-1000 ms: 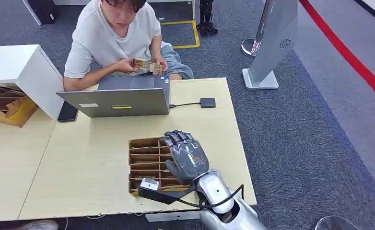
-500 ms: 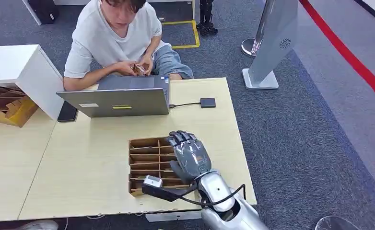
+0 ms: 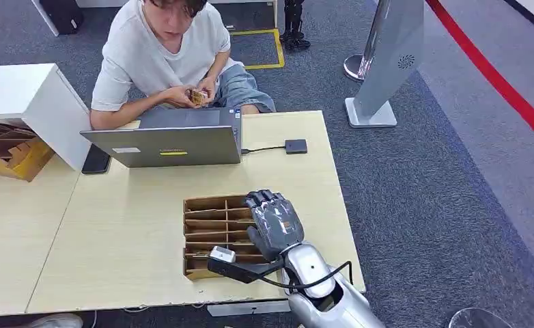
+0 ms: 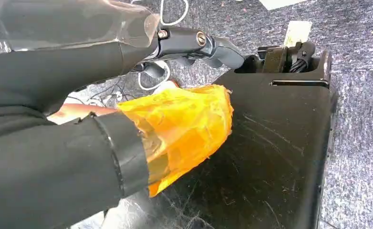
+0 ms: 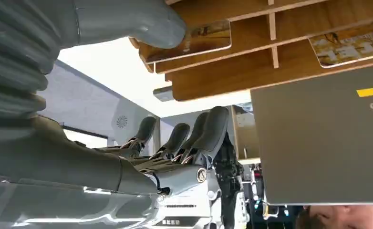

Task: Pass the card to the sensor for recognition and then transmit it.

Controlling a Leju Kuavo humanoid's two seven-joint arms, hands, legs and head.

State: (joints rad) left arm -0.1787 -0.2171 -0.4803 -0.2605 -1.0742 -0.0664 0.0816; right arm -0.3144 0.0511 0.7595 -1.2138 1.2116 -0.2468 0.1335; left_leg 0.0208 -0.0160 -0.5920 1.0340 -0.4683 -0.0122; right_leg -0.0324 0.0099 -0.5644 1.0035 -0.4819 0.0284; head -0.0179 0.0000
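A wooden slotted card rack lies on the table's near side. My right hand hovers over the rack's right edge, palm down, fingers apart, holding nothing. In the right wrist view the thumb sits close beside a card in a rack slot; whether it touches the card is unclear. Another card lies in a farther slot. The small black sensor rests on the table's far right, cabled to the laptop. A person behind the laptop holds a few cards in both hands.
A black phone lies left of the laptop. A white box and a cardboard tray stand at the far left. A grey kiosk stand is on the carpet beyond the table. The table edge runs just right of my hand.
My right hand has slid a little to the right and back toward me over the rack. The person has gathered the cards together.
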